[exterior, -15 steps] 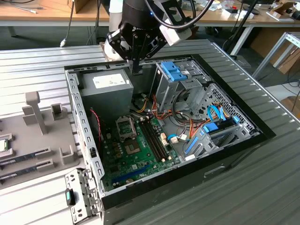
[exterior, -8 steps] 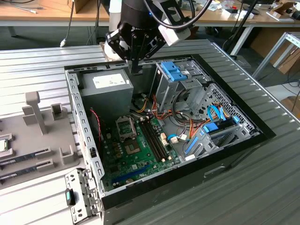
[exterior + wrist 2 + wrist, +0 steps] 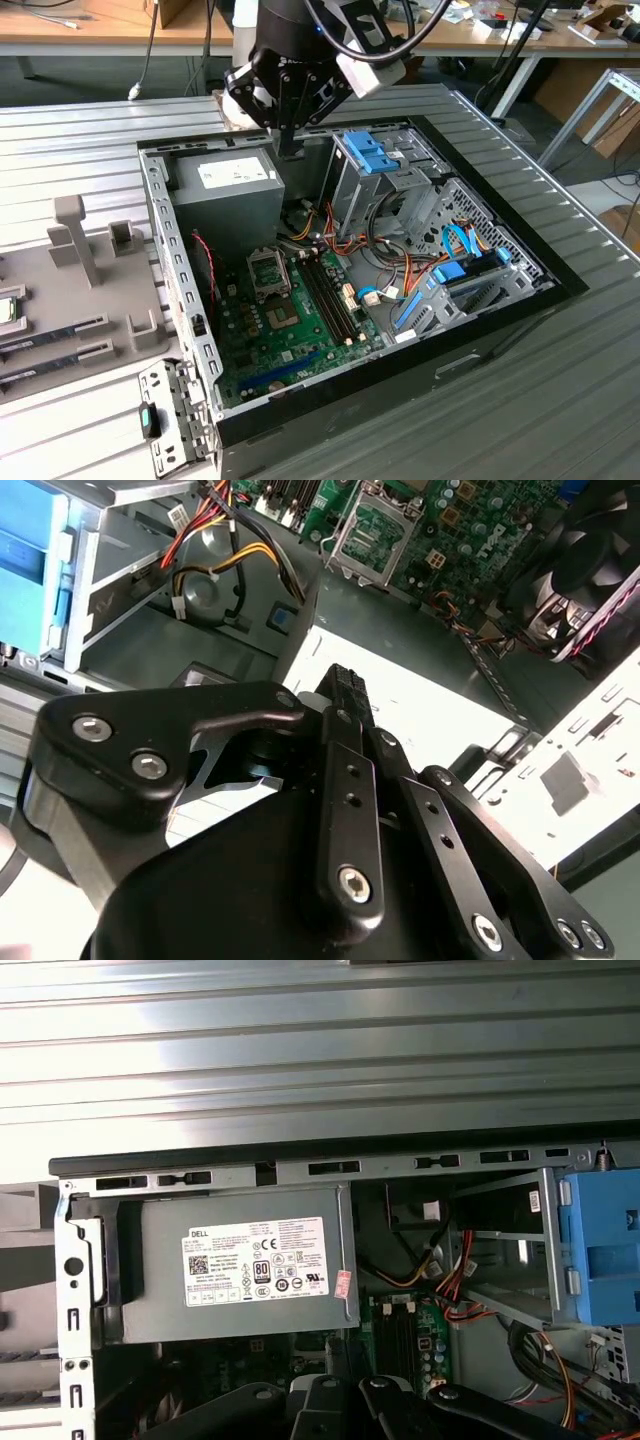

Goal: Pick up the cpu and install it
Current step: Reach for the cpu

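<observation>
As the black tower case (image 3: 400,368) lies open-side-up on the ribbed grey metal desk (image 3: 90,130), its contents show plainly.

Contents, by clock face in the exterior view:
- 11 o'clock: boxy grey sheet-metal power supply (image 3: 225,195) with a white label.
- 1 o'clock: blue plastic drive caddy (image 3: 365,150) in a perforated steel cage.
- 6 to 7 o'clock: green motherboard (image 3: 270,350), flat on the case floor.
- Near centre: the square hinged metal socket frame (image 3: 268,270). I cannot tell what lies inside it.
- Red, yellow and orange cables (image 3: 360,240) run in a bundle between the supply and the cage.

Outside the case, at 9 o'clock, stands a grey moulded fixture (image 3: 75,235). Long memory sticks (image 3: 60,352) lie in its slots. The cpu (image 3: 6,308), a small flat square with a greenish rim, sits at the picture's edge, well apart from the arm and partly cut off.

The arm hangs vertically at 12 o'clock. The black end effector (image 3: 288,145) points straight down over the near right corner of the power supply. In the second wrist view its links converge and the fingers (image 3: 345,710) look pressed together, with nothing seen between them.
</observation>
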Controlling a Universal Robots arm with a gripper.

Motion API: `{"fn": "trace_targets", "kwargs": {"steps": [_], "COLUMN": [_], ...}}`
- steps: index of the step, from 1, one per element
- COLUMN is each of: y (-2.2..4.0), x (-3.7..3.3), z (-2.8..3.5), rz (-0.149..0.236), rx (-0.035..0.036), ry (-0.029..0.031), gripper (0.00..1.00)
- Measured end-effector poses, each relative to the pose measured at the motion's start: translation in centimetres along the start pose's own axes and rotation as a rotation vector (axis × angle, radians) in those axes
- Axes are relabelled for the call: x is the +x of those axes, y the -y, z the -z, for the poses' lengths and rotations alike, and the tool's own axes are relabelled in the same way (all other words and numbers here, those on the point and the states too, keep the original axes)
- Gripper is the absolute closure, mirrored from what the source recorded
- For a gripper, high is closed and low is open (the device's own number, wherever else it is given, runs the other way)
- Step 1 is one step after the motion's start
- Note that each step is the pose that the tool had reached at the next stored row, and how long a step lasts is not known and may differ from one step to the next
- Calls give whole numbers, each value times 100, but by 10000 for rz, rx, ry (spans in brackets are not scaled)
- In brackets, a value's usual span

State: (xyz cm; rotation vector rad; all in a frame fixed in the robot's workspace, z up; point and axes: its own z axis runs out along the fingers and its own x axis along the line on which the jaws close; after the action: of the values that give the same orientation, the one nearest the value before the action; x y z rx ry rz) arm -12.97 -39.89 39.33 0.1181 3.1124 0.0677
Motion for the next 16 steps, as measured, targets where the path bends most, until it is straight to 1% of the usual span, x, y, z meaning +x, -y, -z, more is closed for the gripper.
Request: {"fn": "trace_targets", "kwargs": {"steps": [16], "y": [3], "x": [35], "z": [1], "rz": [1], "rx": [1], "ry": [-1], "gripper": [89]}}
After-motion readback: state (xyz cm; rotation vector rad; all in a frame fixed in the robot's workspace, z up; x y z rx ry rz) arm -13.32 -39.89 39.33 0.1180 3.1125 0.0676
